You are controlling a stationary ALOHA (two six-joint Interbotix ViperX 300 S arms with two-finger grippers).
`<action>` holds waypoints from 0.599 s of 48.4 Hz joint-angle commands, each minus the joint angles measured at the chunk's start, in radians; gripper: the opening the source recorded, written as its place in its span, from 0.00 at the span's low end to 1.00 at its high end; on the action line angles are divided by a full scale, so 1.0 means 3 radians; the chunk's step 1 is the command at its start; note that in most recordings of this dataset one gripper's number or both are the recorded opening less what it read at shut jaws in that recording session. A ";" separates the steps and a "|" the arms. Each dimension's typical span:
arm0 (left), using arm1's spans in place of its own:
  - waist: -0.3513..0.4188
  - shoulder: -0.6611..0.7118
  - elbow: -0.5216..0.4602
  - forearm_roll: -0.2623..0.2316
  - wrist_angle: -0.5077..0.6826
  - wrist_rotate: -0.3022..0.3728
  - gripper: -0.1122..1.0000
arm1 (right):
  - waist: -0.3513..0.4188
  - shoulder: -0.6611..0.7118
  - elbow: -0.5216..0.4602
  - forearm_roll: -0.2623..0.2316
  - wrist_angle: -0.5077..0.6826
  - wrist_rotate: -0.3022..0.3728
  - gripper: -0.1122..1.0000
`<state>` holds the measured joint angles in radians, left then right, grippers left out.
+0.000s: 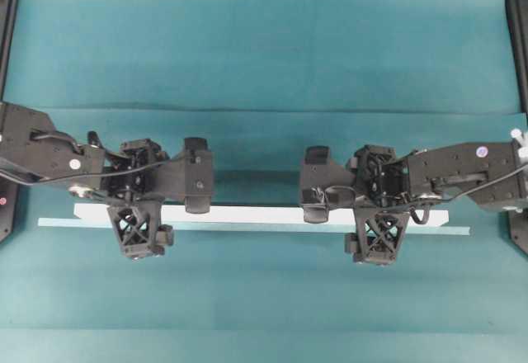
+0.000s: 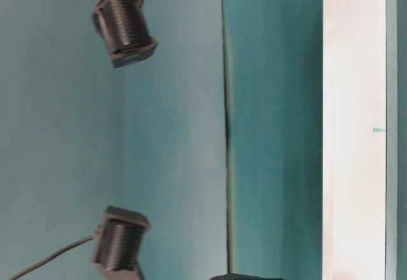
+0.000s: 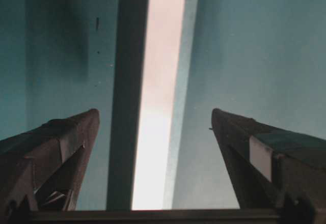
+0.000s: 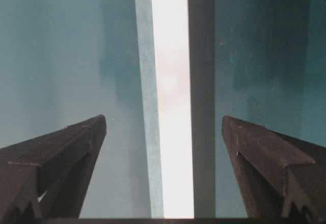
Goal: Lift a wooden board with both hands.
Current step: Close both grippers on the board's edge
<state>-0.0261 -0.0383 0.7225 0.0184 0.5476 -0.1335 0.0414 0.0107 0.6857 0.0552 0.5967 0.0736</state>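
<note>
Two grippers, left gripper (image 3: 155,117) and right gripper (image 4: 163,119), jaws spread wide (nothing held), straddling the wooden board (image 1: 256,213) below.

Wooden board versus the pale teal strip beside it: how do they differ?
The wooden board is plain white; the pale teal strip is light blue-green. The board is wider and shorter; the strip is thinner and reaches further at both ends. In the overhead view the board lies on the strip's upper side. Both are straight, parallel and side by side on the table.
</note>
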 commanded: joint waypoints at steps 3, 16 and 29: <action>0.0000 0.0051 0.0020 0.0010 -0.0092 0.0000 0.98 | -0.0010 0.0112 0.0031 -0.0005 -0.0128 0.0015 0.96; 0.0000 0.0102 0.0112 0.0010 -0.0266 0.0005 0.98 | -0.0061 0.0230 0.0056 -0.0010 -0.0251 0.0020 0.96; 0.0000 0.0102 0.0133 0.0010 -0.0322 -0.0010 0.97 | -0.0072 0.0230 0.0046 -0.0010 -0.0251 0.0026 0.96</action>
<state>-0.0230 -0.0031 0.7685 0.0199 0.4587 -0.1350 0.0199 0.0721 0.7056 0.0537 0.5262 0.0736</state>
